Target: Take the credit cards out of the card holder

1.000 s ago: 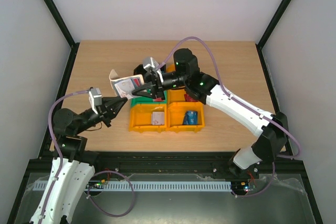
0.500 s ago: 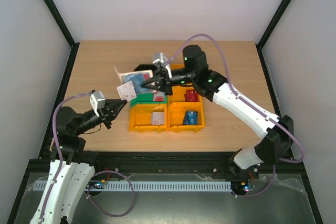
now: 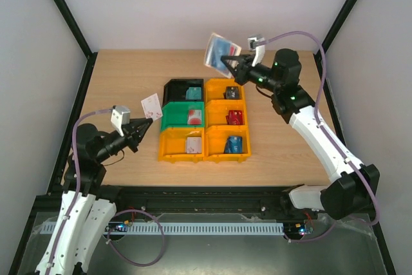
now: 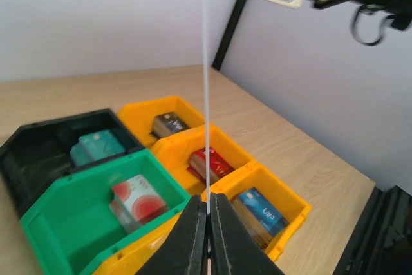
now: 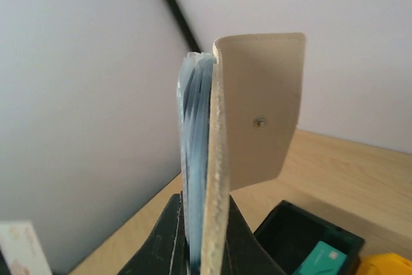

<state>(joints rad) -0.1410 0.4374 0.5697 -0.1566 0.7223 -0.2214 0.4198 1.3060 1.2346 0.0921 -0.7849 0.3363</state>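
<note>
Card holder (image 3: 222, 51) in right end effector (image 3: 226, 63), card (image 3: 151, 105) in left end effector (image 3: 149, 121)

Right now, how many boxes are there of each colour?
orange bins: 4
green bin: 1
black bin: 1
Total: 6

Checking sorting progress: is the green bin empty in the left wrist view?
No, a white-and-red card lies inside the green bin.
</note>
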